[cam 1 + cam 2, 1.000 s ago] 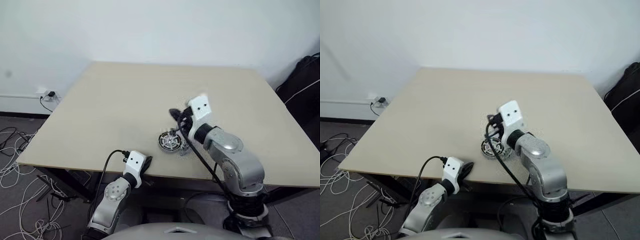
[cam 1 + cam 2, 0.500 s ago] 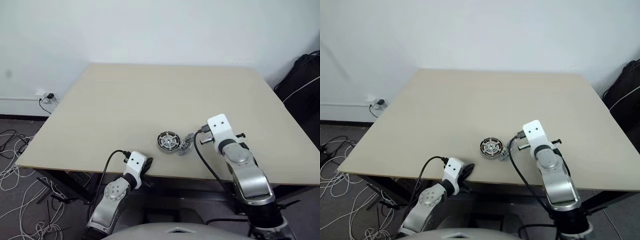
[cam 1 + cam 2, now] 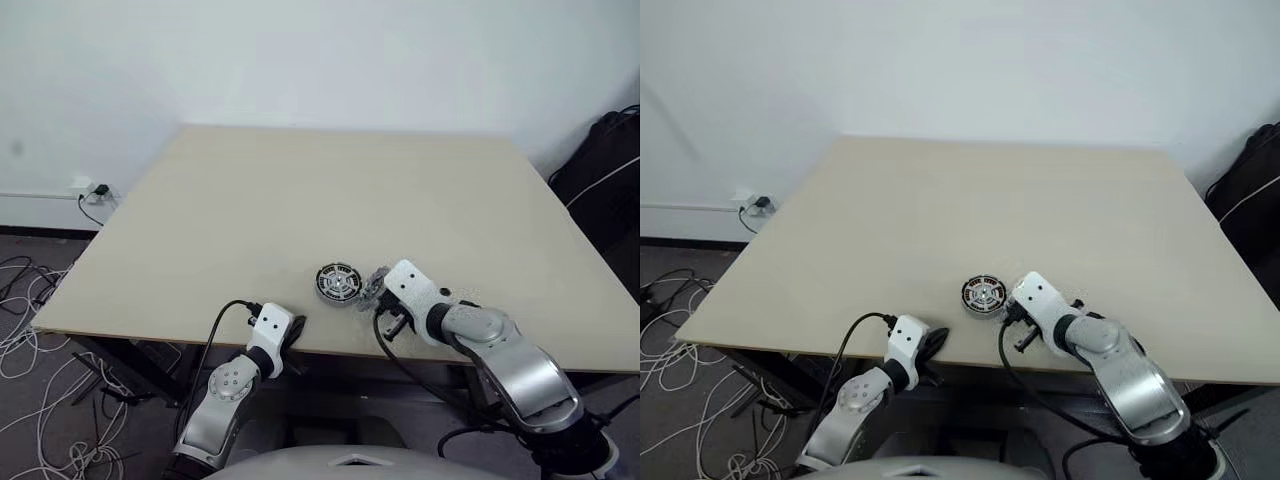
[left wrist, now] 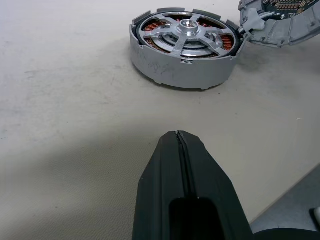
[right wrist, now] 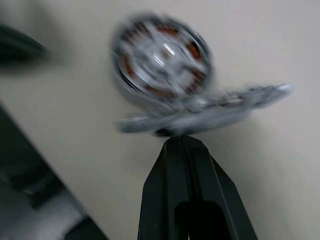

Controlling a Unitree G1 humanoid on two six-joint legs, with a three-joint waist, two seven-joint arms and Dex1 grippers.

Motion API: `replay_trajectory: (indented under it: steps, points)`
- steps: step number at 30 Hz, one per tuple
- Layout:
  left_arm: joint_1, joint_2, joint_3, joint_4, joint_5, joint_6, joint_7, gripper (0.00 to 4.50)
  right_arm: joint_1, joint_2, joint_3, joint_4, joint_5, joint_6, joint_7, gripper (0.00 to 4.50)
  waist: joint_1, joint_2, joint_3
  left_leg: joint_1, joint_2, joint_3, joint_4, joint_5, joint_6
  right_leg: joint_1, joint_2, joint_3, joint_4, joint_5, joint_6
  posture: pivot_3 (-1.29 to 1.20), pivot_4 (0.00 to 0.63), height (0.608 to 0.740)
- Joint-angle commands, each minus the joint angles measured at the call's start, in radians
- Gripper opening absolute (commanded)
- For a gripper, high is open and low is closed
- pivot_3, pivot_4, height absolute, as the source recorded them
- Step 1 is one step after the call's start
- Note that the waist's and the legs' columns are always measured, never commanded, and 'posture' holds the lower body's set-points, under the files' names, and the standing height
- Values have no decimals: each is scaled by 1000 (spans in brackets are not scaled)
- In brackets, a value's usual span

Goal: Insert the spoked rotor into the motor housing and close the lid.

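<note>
On the floor at the far left lie loose white cables (image 3: 25, 330), below a wall socket (image 3: 92, 187). The beige tabletop (image 3: 300, 200) carries the parts near its front edge. The left gripper (image 3: 290, 335) sits at that front edge, its jaws pressed fully together and holding nothing, pointing towards the parts. Just beyond it stands the motor housing (image 4: 184, 47), a round grey shell with copper windings inside; the spoked rotor (image 4: 186, 34) sits in it, its silver spokes and hub lying over the windings. The lid (image 4: 280, 20) is off, leaning tilted against the housing's right side, touching it. The right gripper (image 5: 177, 142) has its jaws closed and empty, tips right beside the lid's edge. A black bag (image 3: 605, 170) stands at the far right.
</note>
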Motion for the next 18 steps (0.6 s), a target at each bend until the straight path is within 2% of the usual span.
replay_trajectory:
  steps: [1, 7, 18]
  points:
    - [-9, 1, -2, -32, 0, -10, -4, 0, -15, 39, -52, -7, 23, -78, -17, 13, 0, 0, 0, 0, 0, 0, 0, 0, 0, 0, 0, 0, 0, 0, 0, 0, 0, 740]
    - [-9, 1, 1, -31, 2, -12, -1, 0, -14, 98, -61, 66, 20, -150, -57, 13, 0, 0, 0, 0, 0, 0, 0, 0, 0, 0, 0, 0, 0, 0, 0, 0, 0, 740]
    - [-16, 5, 2, -29, 1, -11, -7, 0, -25, 193, 13, 193, 5, -238, -90, 13, 0, 0, 0, 0, 0, 0, 0, 0, 0, -1, 0, 0, 0, 0, 0, 0, 0, 740]
